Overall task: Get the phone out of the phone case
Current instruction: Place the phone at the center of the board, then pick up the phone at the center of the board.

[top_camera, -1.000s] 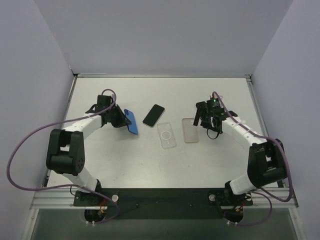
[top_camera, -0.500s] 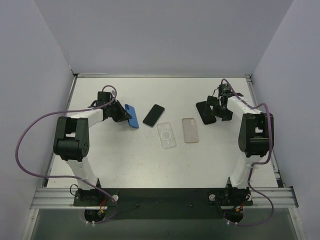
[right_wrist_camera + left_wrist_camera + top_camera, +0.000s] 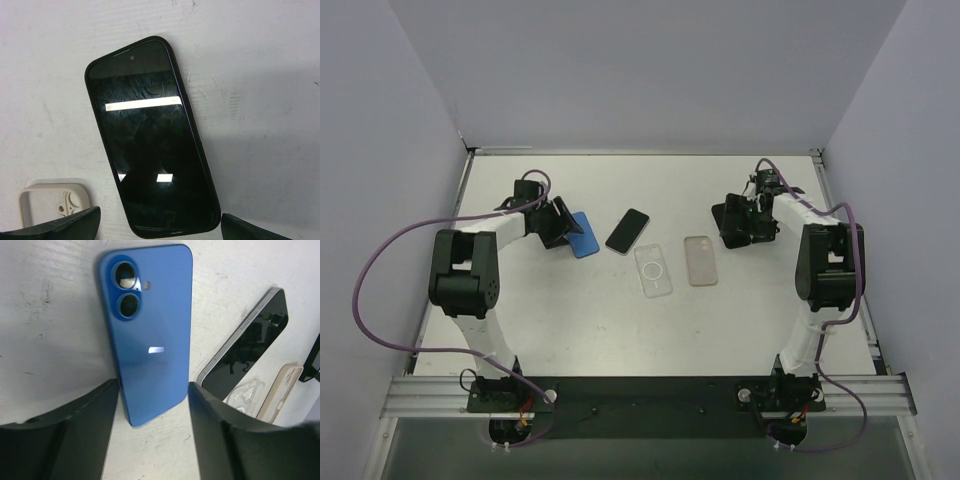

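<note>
Step in hand: judging by the two empty cases, the right arm is lining up over a remaining handset while the left is letting go of the blue phone, and no prying is happening yet.
Left jaws: standing released, one on either side of the near end of the blue phone [image 3: 152, 330], which is lying camera-side up to the left of the clear case [image 3: 654, 271].
Right jaws: standing spread wide and gripping nothing, with the black-cased phone [image 3: 152, 135] lying screen-up between them on the desk [image 3: 620, 330].
Task's thing: the black-cased phone is lying to the right of the clear case, beyond the beige case [image 3: 700, 260]. A dark rim is running round its screen, so it is probably the one awaiting removal.
Bare black phone [image 3: 628, 231]: lying just behind the clear case.
Next move: calling for the right jaws to be closing on one long edge, since a phone lying flat is offering little to grip.
Doubt: I cannot tell whether the blue is a case or the phone's own back.
</note>
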You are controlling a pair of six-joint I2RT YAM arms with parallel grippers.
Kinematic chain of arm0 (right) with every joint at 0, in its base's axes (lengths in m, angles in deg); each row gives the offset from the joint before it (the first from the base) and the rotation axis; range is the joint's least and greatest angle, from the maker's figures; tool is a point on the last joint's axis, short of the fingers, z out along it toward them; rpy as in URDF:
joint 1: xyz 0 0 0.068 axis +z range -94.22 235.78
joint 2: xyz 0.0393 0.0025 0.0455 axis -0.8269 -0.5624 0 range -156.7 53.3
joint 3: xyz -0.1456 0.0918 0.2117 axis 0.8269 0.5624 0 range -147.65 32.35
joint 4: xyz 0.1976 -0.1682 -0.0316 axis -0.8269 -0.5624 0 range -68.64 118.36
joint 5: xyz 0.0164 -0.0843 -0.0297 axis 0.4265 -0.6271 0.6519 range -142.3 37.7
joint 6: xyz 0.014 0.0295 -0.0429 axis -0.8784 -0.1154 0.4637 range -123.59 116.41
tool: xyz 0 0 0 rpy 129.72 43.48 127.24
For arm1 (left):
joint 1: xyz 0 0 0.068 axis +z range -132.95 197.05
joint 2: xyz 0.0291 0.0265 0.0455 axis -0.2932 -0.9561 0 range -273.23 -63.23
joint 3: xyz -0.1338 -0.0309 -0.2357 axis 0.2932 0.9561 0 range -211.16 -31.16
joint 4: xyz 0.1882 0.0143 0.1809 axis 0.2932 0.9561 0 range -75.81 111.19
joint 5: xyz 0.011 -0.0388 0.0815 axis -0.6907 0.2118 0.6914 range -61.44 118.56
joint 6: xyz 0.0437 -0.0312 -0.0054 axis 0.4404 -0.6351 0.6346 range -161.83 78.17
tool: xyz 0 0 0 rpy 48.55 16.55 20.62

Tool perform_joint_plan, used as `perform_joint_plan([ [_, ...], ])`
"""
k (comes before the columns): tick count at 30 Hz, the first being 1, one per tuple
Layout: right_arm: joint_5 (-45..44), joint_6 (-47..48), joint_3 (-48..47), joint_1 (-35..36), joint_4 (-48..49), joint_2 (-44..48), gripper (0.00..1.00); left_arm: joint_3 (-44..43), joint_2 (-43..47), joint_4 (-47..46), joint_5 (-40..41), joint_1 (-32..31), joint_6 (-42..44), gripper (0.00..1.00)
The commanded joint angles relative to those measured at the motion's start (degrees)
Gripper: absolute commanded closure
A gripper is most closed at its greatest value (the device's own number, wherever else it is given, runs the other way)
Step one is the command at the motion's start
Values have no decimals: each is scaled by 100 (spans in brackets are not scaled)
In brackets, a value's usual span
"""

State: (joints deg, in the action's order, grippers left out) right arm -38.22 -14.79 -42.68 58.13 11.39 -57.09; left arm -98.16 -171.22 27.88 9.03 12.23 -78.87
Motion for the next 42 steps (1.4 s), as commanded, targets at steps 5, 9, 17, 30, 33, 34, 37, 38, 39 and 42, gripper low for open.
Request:
perform_joint_plan([
  [5, -397, 592, -302, 151, -289, -228, 1, -217, 620, 344, 133, 34, 153, 9],
  [9, -686, 716, -293, 336, -324, -281, 0, -155, 972, 459, 134, 42, 118, 5],
  [17, -1118, 690, -618, 459, -596, -475, 13, 135, 1823, 511, -103, 25, -58, 4],
  [30, -627, 40, -479, 398, -650, -221, 56, -24, 2607, 793, -402, 8, -154, 4],
  [33, -180, -382, -101, 310, -343, 245, 58, 143, 2668, 600, -683, -71, -339, 7],
  [34, -48, -487, 117, 293, -150, 507, 59, 178, 2677, 556, -753, -167, -383, 8],
  [37, 296, -892, 470, 284, 175, 964, 62, 319, 2686, 363, -868, -422, -550, 12],
  [38, 340, -971, 689, 266, 229, 1071, 64, 363, 2660, 301, -912, -493, -611, 13],
  [39, 410, -1154, 787, 240, 273, 1168, 65, 372, 2642, 266, -938, -572, -638, 14],
  [42, 858, -1532, 1252, 117, 501, 1511, 68, 398, 2546, 143, -1044, -880, -743, 14],
])
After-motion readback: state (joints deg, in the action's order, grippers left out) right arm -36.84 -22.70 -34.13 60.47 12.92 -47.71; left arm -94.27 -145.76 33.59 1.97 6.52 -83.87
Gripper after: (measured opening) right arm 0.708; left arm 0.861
